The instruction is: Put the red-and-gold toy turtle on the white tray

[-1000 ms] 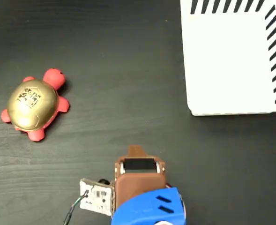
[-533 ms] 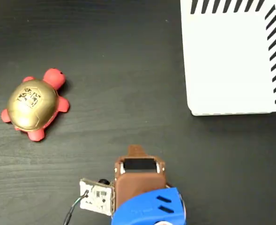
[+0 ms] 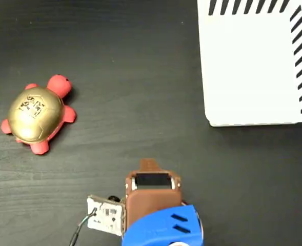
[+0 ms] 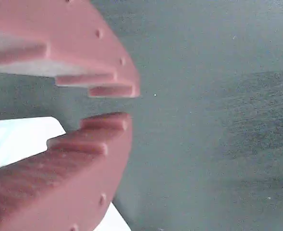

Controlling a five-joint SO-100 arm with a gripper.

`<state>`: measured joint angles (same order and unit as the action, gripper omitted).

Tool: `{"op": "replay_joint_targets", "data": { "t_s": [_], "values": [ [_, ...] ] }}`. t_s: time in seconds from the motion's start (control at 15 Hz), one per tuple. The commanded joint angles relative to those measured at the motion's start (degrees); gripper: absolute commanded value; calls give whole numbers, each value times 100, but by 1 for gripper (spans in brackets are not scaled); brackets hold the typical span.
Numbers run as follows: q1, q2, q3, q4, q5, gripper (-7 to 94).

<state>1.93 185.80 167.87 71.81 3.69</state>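
Turtle point(image 3: 36, 113) is not held: the fingers point(image 4: 107, 103) show only a narrow gap, with nothing between them. It sits on the dark counter point(image 3: 130, 77) at left, well apart from them; the tray point(image 3: 253, 72) lies top right. I think the fingers should open wider, then close across the shell.

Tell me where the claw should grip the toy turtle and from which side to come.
Grip the red-and-gold toy turtle across its gold domed shell, coming straight down from above. In the fixed view it sits upright on the dark table, head pointing upper right, nothing beside it. The feet are stubby and low, so the shell's flanks between them likely give the best hold.
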Motion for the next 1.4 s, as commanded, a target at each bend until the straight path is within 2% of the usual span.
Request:
{"op": "replay_joint_targets", "data": {
  "t_s": [0.0,0.73,1.33],
  "values": [
    [35,35,-62,88,70,0],
    [26,35,-62,88,70,0],
    [-606,-404,-105,-70,-448,0]
  ]
}}
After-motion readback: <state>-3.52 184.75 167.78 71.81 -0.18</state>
